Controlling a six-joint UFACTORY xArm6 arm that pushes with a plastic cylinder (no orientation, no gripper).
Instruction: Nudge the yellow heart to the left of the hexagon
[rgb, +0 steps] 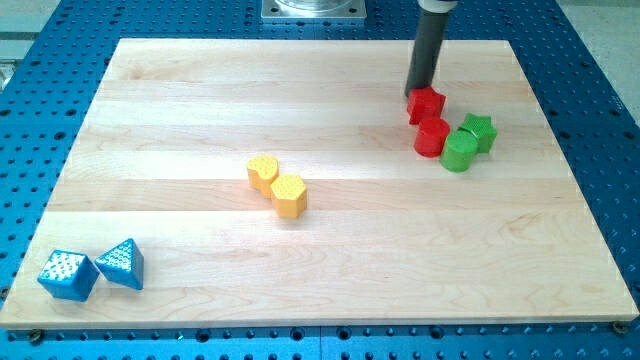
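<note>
**Yellow heart sits touching the hexagon, tip far away**

The yellow heart (263, 172) lies near the middle of the wooden tabletop (180, 110), a little toward the view's left. It touches the yellow hexagon (289, 195), which sits just below it and to the view's right. So the heart is already up and left of the hexagon, and I judge only a small push remains to bring it squarely to the left.

My tip (419, 92) is well apart from that pair, near the view's top right. It rests against the upper edge of a red block (427, 104). A red cylinder (432, 137) sits just below that block, with a green cylinder (460, 152) and a green star (479, 131) close beside it.

Two blue blocks, a blue cube (68, 274) and a blue triangle (121, 264), sit in the bottom left corner, out of the way.

There is no pincer on this arm, only the rod, so nothing is held. To reach the heart, the tip likely must cross the tabletop first.
</note>
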